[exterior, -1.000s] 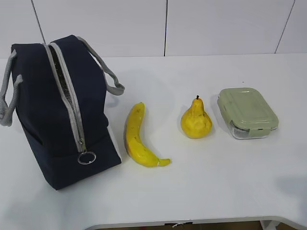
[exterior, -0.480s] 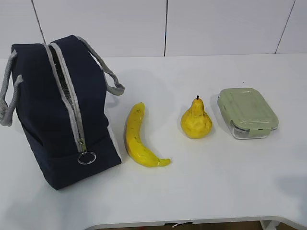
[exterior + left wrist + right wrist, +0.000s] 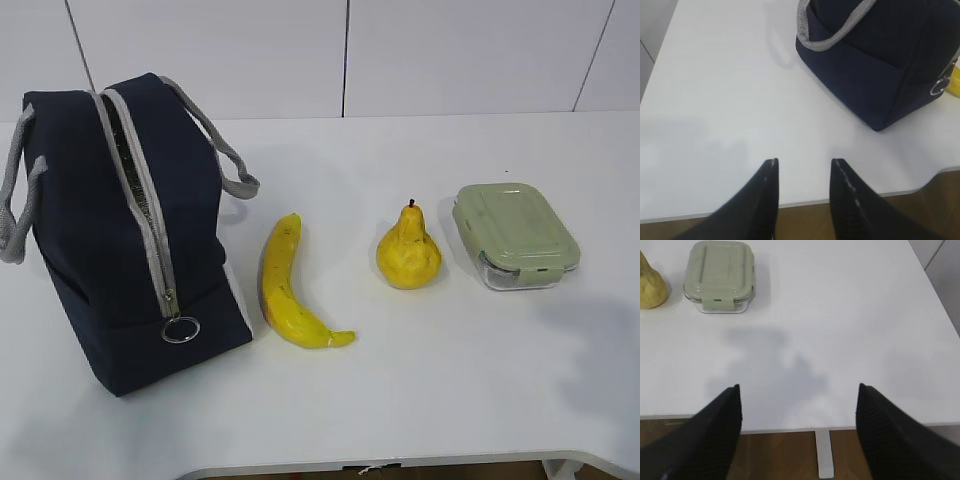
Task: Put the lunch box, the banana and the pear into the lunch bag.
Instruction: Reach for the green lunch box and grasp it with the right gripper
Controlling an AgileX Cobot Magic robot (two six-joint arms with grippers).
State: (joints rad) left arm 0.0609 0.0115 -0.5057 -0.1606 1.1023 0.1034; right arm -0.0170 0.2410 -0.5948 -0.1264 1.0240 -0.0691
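— Fingers: what are they doing?
— My left fingers point(image 3: 802, 172) are hanging narrowly parted over the desk point(image 3: 450, 380) edge; my right fingers point(image 3: 799, 405) are spreading wide, holding nothing.
— Food?
— Banana point(image 3: 287, 287), pear point(image 3: 408, 252) and lunch box point(image 3: 515, 235) are lying in a row beside the lunch bag point(image 3: 120, 230).

Navy lunch bag point(image 3: 110, 235), yellow banana point(image 3: 285, 285), sage-lidded lunch box point(image 3: 516, 236)
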